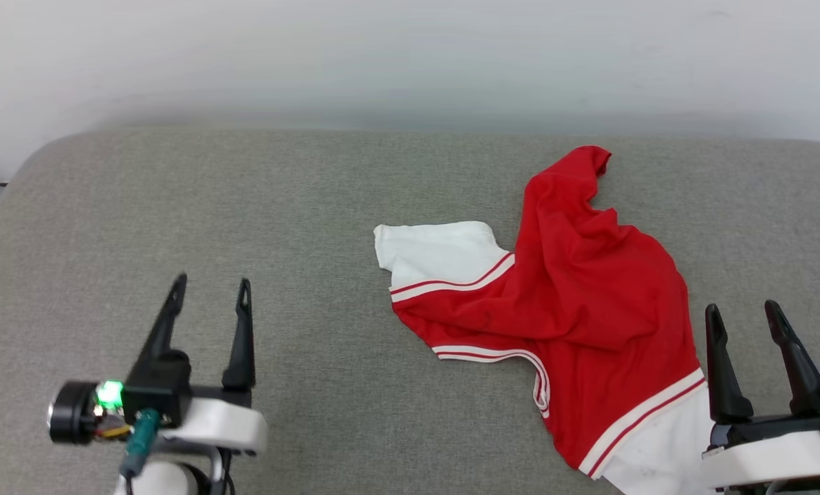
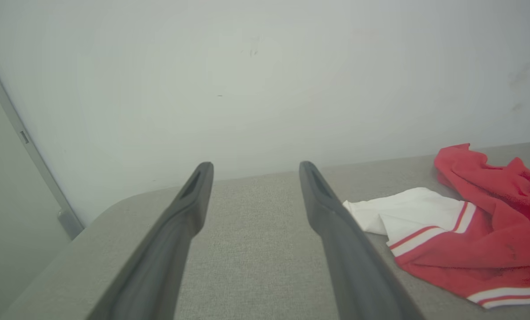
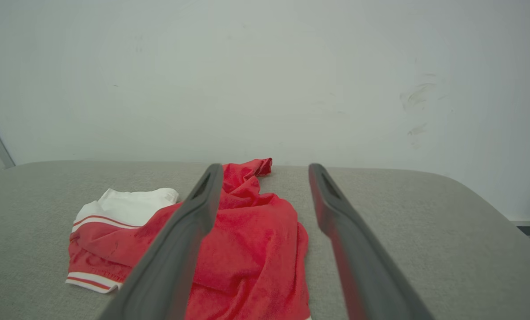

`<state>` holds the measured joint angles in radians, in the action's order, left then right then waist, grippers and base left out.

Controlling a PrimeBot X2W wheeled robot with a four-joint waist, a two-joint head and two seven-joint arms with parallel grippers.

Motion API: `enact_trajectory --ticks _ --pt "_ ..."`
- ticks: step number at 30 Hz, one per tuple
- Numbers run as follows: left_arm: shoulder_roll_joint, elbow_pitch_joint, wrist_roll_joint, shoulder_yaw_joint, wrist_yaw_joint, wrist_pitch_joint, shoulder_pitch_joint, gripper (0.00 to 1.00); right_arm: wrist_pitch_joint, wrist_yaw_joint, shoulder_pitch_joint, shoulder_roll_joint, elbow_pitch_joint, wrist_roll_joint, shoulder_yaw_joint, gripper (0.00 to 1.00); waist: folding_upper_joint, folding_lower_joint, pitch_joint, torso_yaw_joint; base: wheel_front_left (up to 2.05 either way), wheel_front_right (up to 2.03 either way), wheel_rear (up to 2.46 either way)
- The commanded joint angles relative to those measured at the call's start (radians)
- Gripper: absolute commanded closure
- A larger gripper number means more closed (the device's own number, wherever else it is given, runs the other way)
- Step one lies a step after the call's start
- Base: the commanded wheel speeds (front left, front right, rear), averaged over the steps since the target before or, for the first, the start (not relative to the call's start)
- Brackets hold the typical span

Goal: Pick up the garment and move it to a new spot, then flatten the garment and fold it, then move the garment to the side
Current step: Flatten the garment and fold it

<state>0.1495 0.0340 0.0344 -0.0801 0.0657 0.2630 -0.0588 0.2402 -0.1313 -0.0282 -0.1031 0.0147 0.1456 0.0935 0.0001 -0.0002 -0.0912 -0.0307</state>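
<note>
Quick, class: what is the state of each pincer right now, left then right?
Left pincer: open, holding nothing.
Right pincer: open, holding nothing, close to the garment.

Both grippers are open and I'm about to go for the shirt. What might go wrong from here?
1. The garment lies bunched with layers folded over, so a pinch may catch several layers and lift a bundle that is hard to flatten.
2. The left gripper stands well apart from it; a grab by the right gripper alone would likely leave it dangling unevenly.
3. A low pinch might snag the soft grey surface.
</note>
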Motion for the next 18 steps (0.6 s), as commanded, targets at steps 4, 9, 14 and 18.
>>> enact_trajectory --ticks 4,9,14,18 --pt "0.057 0.044 0.030 0.021 -0.079 0.003 -0.107 0.00 -0.005 0.001 -0.031 0.021 0.041 -0.013 -0.001 0.00 -0.0001 0.0002 -0.009 0.031 0.00 0.00 0.00" --pt "0.127 0.129 0.064 0.007 -0.158 -0.033 -0.257 0.00 -0.002 0.001 -0.010 0.023 0.057 -0.026 -0.015 0.00 -0.0001 0.0002 -0.032 0.067 0.00 0.00 0.00" --pt "0.180 0.159 0.125 -0.038 -0.188 -0.147 -0.374 0.00 0.004 0.001 0.008 0.023 0.060 -0.028 -0.014 0.00 -0.0001 0.0002 -0.063 0.095 0.00 0.00 0.00" --pt "0.234 0.166 0.235 -0.134 -0.194 -0.287 -0.475 0.00 0.009 0.001 0.023 0.024 0.058 -0.032 -0.015 0.00 -0.0001 0.0002 -0.100 0.122 0.00 0.00 0.00"
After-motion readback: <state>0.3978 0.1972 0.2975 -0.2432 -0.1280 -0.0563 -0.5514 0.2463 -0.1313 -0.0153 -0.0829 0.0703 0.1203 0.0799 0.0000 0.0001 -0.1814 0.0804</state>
